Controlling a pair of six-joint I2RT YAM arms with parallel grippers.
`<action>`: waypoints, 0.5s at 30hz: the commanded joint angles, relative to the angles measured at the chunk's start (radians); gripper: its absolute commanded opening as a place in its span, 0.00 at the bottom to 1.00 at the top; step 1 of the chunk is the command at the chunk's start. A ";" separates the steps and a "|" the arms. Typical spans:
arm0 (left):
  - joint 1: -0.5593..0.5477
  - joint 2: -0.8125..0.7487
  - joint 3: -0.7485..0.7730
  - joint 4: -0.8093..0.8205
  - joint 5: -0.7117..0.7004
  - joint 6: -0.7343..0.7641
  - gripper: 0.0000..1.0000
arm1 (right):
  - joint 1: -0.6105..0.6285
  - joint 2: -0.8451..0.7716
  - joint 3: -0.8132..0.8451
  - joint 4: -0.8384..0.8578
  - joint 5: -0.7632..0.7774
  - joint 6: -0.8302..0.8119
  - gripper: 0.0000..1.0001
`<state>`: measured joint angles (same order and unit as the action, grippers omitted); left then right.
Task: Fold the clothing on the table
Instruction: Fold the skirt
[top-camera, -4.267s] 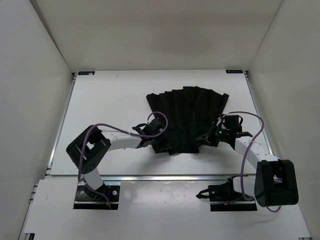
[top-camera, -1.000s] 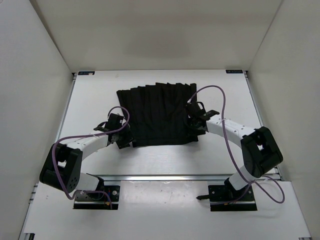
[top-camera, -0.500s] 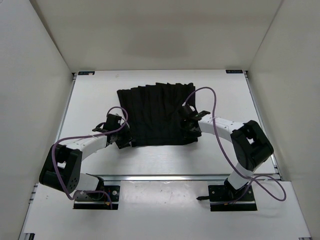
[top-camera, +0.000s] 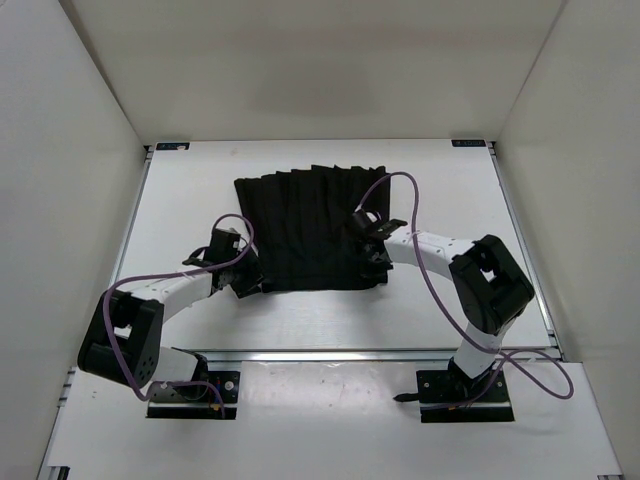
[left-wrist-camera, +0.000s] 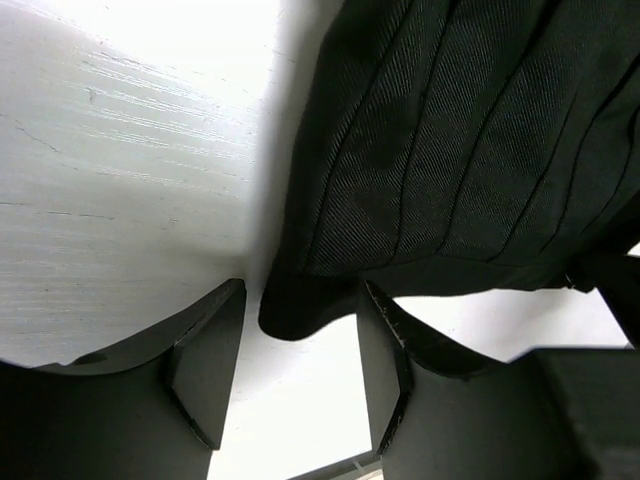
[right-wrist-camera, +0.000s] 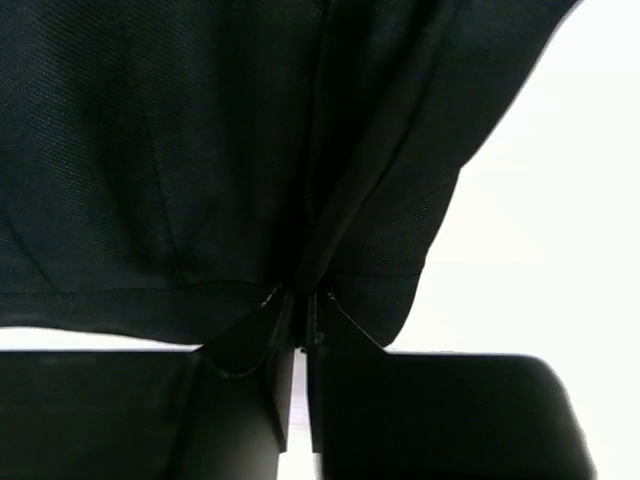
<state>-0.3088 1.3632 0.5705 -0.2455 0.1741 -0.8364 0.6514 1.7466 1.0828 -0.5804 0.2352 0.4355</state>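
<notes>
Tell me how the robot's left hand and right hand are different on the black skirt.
The left hand is open, with a corner of the black pleated skirt loose in its gap; the right hand is shut, pinching the skirt's edge. The left hand sits at the skirt's near left corner; the right hand is at its right side. Both are black, low over the white table and at the skirt's edge.

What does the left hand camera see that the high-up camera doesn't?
Only the left wrist view shows the skirt's pleat lines up close, and its corner between the open left gripper's fingers. Only the top view shows the whole skirt. Both show the black skirt on the white table.
</notes>
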 joint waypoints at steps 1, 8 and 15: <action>0.023 -0.013 -0.024 -0.026 -0.001 0.014 0.60 | 0.004 0.011 0.022 -0.020 -0.008 0.005 0.00; 0.164 -0.107 0.051 -0.129 -0.003 0.085 0.59 | -0.081 -0.125 0.199 0.198 -0.586 0.078 0.00; 0.214 -0.121 0.230 -0.293 0.011 0.181 0.59 | -0.393 -0.503 -0.143 0.356 -0.813 0.367 0.00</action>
<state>-0.0826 1.2823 0.7227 -0.4603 0.1806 -0.7162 0.4213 1.3861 1.1347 -0.2947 -0.4072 0.6487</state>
